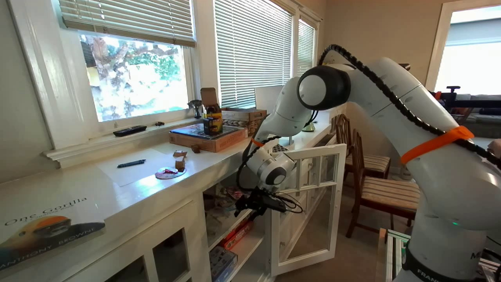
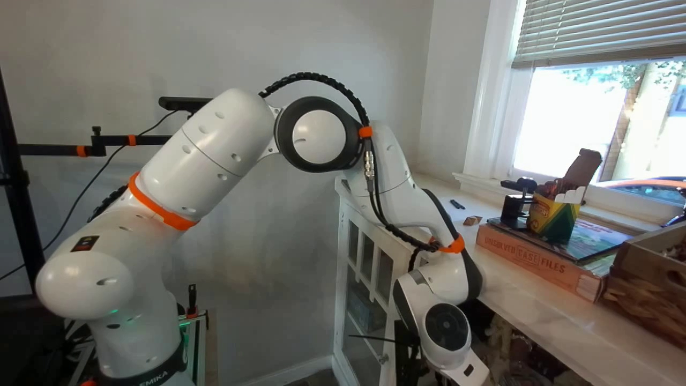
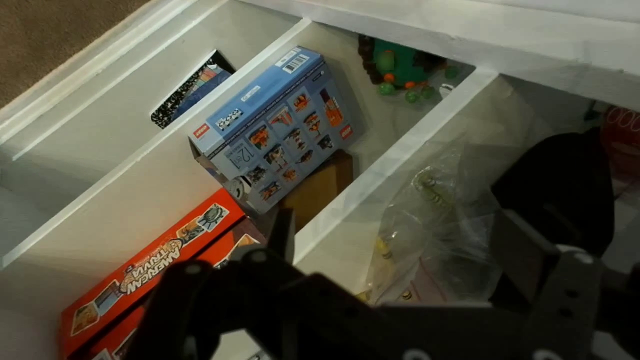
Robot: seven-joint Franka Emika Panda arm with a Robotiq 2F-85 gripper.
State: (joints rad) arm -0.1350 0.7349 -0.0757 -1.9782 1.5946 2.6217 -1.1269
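My gripper (image 3: 404, 237) is open, with its dark fingers spread wide and nothing seen held between them. In an exterior view the gripper (image 1: 246, 209) is at the opening of a white cabinet. In the wrist view a clear plastic bag (image 3: 450, 225) with yellowish pieces lies on a shelf beyond the fingers; I cannot tell whether they touch it. A black object (image 3: 560, 185) is beside the bag. On the neighbouring shelf are a blue LEGO box (image 3: 285, 135) and a red American Trivia box (image 3: 155, 255). In an exterior view the arm hides most of the gripper.
The glass-paned cabinet door (image 1: 337, 211) stands open beside the gripper. White shelf edges (image 3: 380, 175) separate the compartments. A notebook (image 3: 182, 95) and a green toy (image 3: 400, 62) are inside. The countertop above bears a book (image 1: 51, 235), a pen (image 1: 131, 163) and an orange box (image 1: 231, 141).
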